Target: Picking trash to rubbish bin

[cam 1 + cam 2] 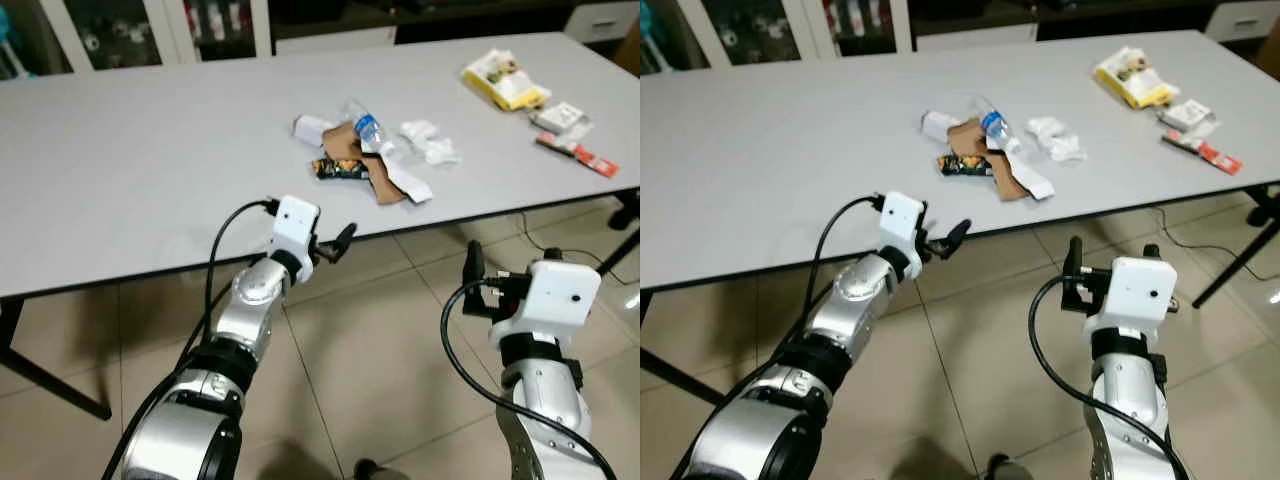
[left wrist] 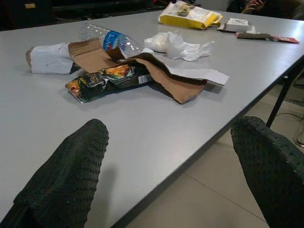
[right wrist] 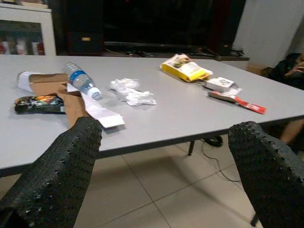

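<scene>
Trash strewn on grey counter [image 1: 150, 170], in two clusters. Leftmost of near-centre cluster: white crumpled wrapper [image 1: 312, 128], touching torn brown cardboard [image 1: 345, 145]. Dark snack packet [image 1: 340, 168] flat beside and partly under cardboard. Clear plastic bottle [image 1: 365, 127] with blue label lying on its side across cardboard, cap end toward counter's near edge. White paper strip [image 1: 408, 180] trailing from under bottle toward near edge. Crumpled white tissue [image 1: 430, 142] just right of bottle, apart from it. Further right, well apart, near far right corner: yellow snack bag [image 1: 503, 80], then small white box [image 1: 562, 117], then red-and-white sachet [image 1: 585, 155] nearest right edge.

Below, left gripper [image 1: 335, 246] raised just at counter's near edge, in front of centre cluster, fingers spread apart, holding nothing. Right gripper [image 1: 472, 272] higher and to the right, over tiled floor [image 1: 370, 340], short of counter, fingers likewise wide apart and empty. Cabinet with glass doors [image 1: 120, 30] behind counter's far side.
</scene>
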Available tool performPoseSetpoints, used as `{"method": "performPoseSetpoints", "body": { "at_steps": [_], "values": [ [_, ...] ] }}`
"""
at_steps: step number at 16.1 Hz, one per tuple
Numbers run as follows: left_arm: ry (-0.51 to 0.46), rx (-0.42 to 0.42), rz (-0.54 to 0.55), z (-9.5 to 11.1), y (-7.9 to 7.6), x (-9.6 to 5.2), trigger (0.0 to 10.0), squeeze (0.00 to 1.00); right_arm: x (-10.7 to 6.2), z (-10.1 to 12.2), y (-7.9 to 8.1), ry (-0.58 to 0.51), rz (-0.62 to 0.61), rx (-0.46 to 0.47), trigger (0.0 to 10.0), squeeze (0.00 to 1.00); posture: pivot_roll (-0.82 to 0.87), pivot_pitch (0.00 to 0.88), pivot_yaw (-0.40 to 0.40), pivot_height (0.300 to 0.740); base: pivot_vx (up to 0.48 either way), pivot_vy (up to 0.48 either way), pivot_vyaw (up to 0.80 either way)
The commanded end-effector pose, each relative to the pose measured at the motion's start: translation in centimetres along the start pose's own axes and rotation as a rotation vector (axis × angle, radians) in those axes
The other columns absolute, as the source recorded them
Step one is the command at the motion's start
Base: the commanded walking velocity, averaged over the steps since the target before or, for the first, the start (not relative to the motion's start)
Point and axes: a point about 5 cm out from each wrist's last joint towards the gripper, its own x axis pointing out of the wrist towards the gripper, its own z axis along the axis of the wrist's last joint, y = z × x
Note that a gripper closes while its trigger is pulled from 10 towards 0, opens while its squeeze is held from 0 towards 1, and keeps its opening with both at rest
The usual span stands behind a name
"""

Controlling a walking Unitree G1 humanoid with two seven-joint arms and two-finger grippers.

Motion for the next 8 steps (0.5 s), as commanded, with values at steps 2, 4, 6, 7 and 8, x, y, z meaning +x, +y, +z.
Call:
{"method": "performPoseSetpoints", "body": {
  "at_steps": [2,4,6,7,8],
  "values": [
    [-0.020,0.019,-0.010,0.69,0.27,0.22,10.0,0.00,-0.11,0.14,-0.02,-0.006,-0.005,-0.009,10.0,0.00,0.01,0.073,0.027,0.740,0.461,0.000,0.00],
    [-0.022,0.021,-0.009,0.77,0.36,0.24,10.0,0.00,-0.08,0.16,0.00,-0.006,-0.006,-0.010,10.0,0.00,0.02,0.074,0.028,0.740,0.476,0.000,0.00],
    [-0.027,0.030,-0.013,0.87,0.43,0.24,10.0,0.00,0.08,0.20,0.06,-0.007,-0.004,-0.016,10.0,0.00,0.02,0.074,0.029,0.740,0.474,0.000,0.00],
    [-0.030,0.035,-0.016,0.93,0.46,0.25,10.0,0.00,0.14,0.21,0.09,-0.007,-0.003,-0.018,10.0,0.00,0.02,0.074,0.029,0.740,0.480,0.000,0.00],
    [-0.031,0.037,-0.017,0.98,0.48,0.26,10.0,0.00,0.18,0.19,0.12,-0.006,-0.003,-0.019,10.0,0.00,0.02,0.073,0.030,0.740,0.472,0.000,0.00]
  ]
}}
